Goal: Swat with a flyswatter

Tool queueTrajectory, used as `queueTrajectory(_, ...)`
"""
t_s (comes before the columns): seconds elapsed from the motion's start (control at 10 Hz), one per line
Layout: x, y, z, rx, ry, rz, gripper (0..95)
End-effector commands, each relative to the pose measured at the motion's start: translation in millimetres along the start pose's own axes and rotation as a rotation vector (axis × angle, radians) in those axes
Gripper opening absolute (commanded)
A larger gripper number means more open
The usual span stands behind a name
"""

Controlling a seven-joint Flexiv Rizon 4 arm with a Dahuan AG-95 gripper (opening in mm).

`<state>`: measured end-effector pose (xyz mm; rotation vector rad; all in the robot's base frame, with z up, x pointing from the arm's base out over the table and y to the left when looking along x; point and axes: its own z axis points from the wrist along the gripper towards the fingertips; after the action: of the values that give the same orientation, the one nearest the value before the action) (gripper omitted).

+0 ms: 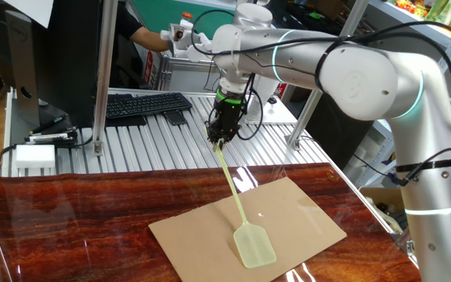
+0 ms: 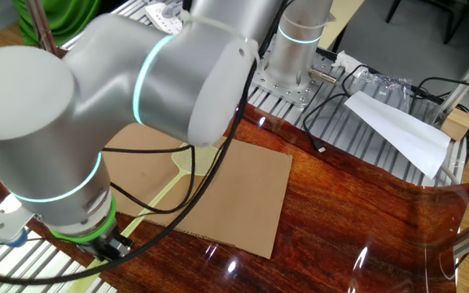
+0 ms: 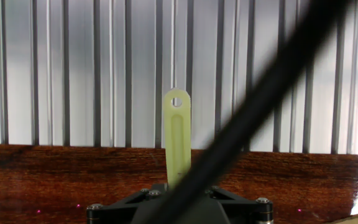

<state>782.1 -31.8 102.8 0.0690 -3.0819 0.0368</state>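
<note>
The pale yellow-green flyswatter slopes down from my gripper, and its mesh head lies on a tan cardboard sheet. My gripper is shut on the top of the handle, above the table's back edge. In the other fixed view the head shows on the cardboard, and the gripper hides only a small part of the handle. In the hand view the handle's end with its hanging hole sticks up from the gripper; a black cable crosses in front.
The cardboard rests on a glossy red-brown wooden table. Behind it is a ribbed metal surface with a black keyboard, metal posts and a white box. Cables and a white paper sheet lie at the far side.
</note>
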Motion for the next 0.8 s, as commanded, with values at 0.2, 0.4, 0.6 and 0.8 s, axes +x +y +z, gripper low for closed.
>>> queueTrajectory(0.2, 2.2, 0.2, -3.7, -0.006, 0.017, 0.000, 0.0)
queueTrajectory(0.4, 2.8, 0.8, -5.1, -0.004, 0.028, 0.004, 0.0)
queueTrajectory(0.6, 2.9, 1.0, -5.3, -0.004, 0.025, -0.002, 0.0)
queueTrajectory(0.8, 3.8, 1.1, -7.5, -0.019, 0.025, -0.002, 0.0)
